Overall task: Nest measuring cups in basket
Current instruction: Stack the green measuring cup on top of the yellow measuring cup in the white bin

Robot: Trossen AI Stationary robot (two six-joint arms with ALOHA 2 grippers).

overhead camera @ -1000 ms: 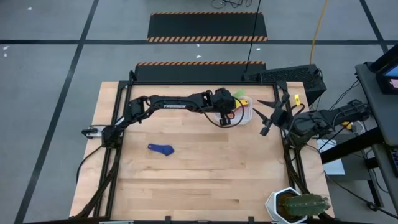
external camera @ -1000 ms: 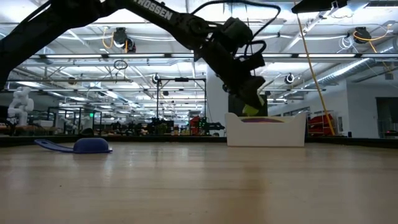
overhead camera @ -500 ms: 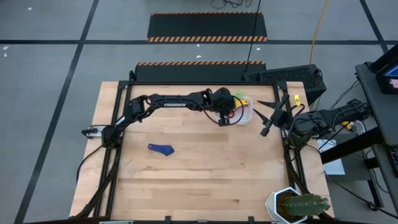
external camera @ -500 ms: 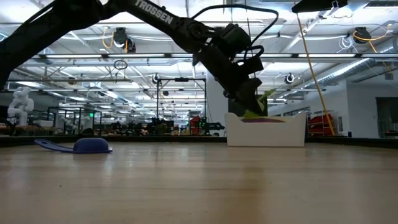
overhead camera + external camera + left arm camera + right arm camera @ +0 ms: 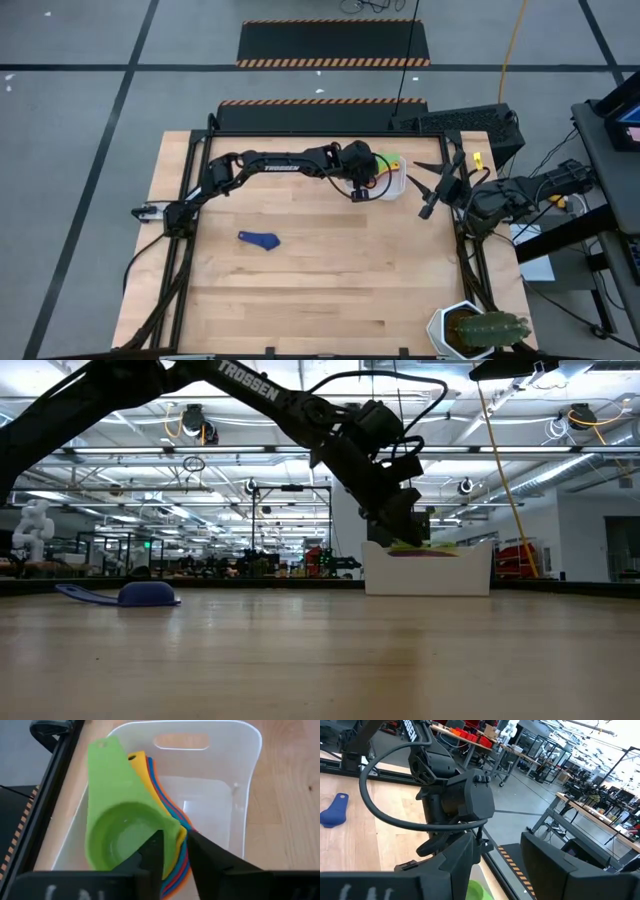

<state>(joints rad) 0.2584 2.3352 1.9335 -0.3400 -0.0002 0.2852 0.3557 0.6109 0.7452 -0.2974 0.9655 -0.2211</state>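
Grey floor [image 5: 80, 150] with black lines, hazard-striped mats [image 5: 335, 44]; bright ceiling lights [image 5: 560, 420].

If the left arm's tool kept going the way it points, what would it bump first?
Most likely the green measuring cup, right at the left tool, on top of the stack inside the basket.

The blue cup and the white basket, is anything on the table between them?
No. In the low view, only bare wood lies between the blue cup and the basket.
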